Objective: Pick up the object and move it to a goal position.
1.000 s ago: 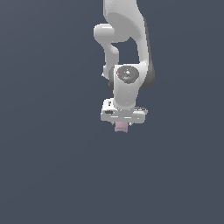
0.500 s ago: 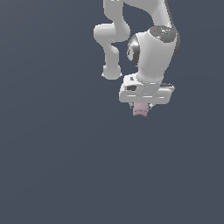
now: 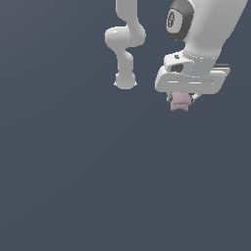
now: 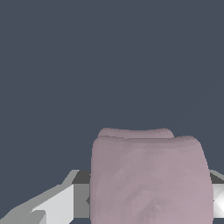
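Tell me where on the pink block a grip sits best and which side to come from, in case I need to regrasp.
Take the pink block across its two opposite flat sides, coming from above, as the end effector holds it now. It is far narrower than the end effector, roughly cube-shaped with soft rounded edges, so the mid-faces probably give the fingers the surest contact. Avoid the corners.

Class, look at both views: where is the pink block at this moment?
The pink block hangs in the exterior view's upper right, directly beneath the white gripper, which holds it; in the wrist view it sits between the fingers.
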`<state>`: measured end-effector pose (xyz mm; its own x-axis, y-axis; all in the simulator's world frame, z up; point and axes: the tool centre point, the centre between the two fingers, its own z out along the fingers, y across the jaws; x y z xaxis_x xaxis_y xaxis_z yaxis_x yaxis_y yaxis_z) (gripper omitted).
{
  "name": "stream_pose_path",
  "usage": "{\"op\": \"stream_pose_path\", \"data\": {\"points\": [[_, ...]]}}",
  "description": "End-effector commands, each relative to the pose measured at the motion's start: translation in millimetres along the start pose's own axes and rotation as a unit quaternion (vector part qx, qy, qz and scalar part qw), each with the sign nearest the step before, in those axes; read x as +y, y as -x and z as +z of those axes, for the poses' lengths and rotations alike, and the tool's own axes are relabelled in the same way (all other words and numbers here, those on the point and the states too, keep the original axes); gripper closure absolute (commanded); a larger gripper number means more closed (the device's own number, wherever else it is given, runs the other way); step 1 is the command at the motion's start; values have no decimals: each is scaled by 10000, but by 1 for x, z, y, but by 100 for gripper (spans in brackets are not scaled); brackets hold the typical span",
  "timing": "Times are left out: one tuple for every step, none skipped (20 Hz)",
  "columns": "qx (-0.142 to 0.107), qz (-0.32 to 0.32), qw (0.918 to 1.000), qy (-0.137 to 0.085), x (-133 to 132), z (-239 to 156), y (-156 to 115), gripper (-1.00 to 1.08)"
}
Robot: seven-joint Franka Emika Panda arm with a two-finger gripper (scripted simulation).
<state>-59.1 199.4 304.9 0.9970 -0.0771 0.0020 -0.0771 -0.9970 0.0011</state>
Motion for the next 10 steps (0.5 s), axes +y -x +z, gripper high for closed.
{"op": "stream_pose_path", "data": {"points": [[-8, 7, 10000, 2, -12, -15, 5, 108], [-8, 7, 10000, 2, -15, -19, 6, 108], [-9, 7, 10000, -2, -18, -23, 7, 108], [-9, 7, 10000, -2, -21, -26, 8, 108], [-9, 7, 10000, -2, -24, -29, 8, 108], [-9, 7, 10000, -2, -26, -31, 9, 108], [-10, 7, 10000, -5, -27, -33, 9, 108], [-10, 7, 10000, -5, -28, -34, 9, 108], [-10, 7, 10000, -5, -29, -35, 9, 108], [-10, 7, 10000, -5, -29, -35, 9, 108]]}}
